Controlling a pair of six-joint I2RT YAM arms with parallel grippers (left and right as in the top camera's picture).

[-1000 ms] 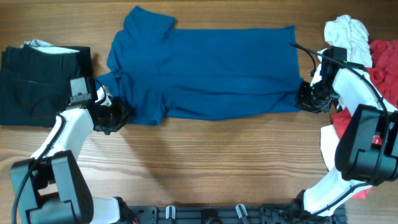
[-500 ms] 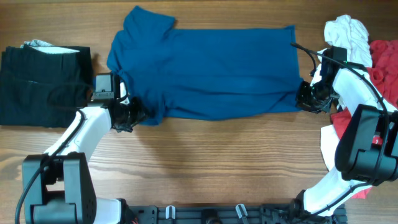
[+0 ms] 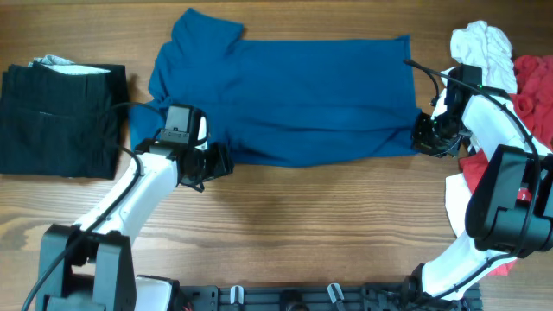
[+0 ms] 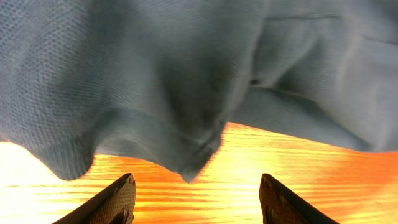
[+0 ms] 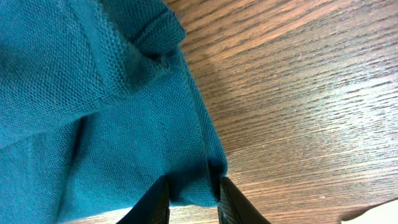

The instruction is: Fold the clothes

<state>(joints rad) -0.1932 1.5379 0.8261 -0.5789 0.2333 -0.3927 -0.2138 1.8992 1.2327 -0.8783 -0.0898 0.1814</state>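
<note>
Left hand rightward (jaws apart), beside shirt

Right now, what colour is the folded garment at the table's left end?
The garment is black; the overhead view shows it best.

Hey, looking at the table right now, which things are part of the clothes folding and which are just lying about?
In hand:
- blue shirt, spread flat
- right end effector, shut on its corner
- left end effector, open by its near edge

Lying about, untouched, though clothes too:
- black garment, already folded, on the left
- white garment, crumpled, far right
- red garment, beside it
</note>
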